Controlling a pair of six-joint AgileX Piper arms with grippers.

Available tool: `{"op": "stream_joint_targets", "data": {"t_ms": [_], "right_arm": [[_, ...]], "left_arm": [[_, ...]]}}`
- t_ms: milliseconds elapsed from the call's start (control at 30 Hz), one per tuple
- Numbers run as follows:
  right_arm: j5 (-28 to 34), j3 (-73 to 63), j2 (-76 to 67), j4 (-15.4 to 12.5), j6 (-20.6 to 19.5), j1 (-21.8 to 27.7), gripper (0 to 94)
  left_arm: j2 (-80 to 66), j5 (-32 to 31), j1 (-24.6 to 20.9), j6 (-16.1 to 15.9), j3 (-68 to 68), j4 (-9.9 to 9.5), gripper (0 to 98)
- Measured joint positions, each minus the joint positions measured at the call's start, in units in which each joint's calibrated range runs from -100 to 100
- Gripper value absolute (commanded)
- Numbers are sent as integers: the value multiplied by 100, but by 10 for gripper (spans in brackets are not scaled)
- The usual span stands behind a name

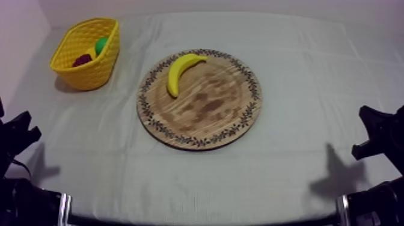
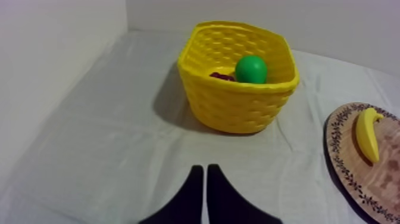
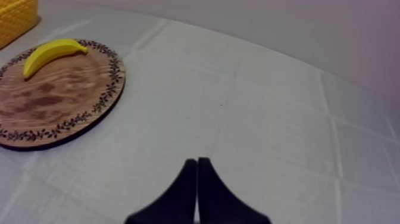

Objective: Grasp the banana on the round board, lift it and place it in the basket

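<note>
Nearest in the top view, the two arms sat low at the lower left and lower right edges of the frame, well apart from everything on the table. The left gripper (image 2: 203, 171) had its two black fingers pressed together into a narrow wedge with nothing between them, poised over bare cloth (image 1: 288, 174) and pointing toward the basket. The right gripper (image 3: 196, 162) was likewise closed tight on nothing, over open cloth and well short of the board. Farther in, just left of the middle of the top frame, lay the wooden board (image 1: 222, 114) with its patterned rim. The banana (image 1: 180, 71) lay flat on the board's upper left part, curved, with its lower tip close to the rim on the basket's side; no finger touched it. Farthest off, in the upper left of the frame, stood the yellow basket (image 1: 90, 66), upright and apart from the board, a strip of cloth between them. Inside it sat a green toy fruit (image 1: 101, 44) and, beside that, a dark red piece (image 1: 82, 60) whose kind I could not tell. By my judgement the task was at its very start: the banana had not been picked up, and the reach, the grasp, the lift, the carry across to the basket and the release all remained. The left arm looked the better placed, since it was on the same side as both banana and basket.
</note>
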Motion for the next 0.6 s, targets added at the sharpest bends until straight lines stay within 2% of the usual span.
{"op": "stream_joint_targets", "data": {"t_ms": [233, 600], "right_arm": [[-8, 0, 0, 0, 3, 0, 3], [-8, 0, 0, 0, 3, 0, 3]], "left_arm": [[0, -38, -5, 203, 21, 2, 0], [0, -38, -5, 209, 21, 7, 0]]}}
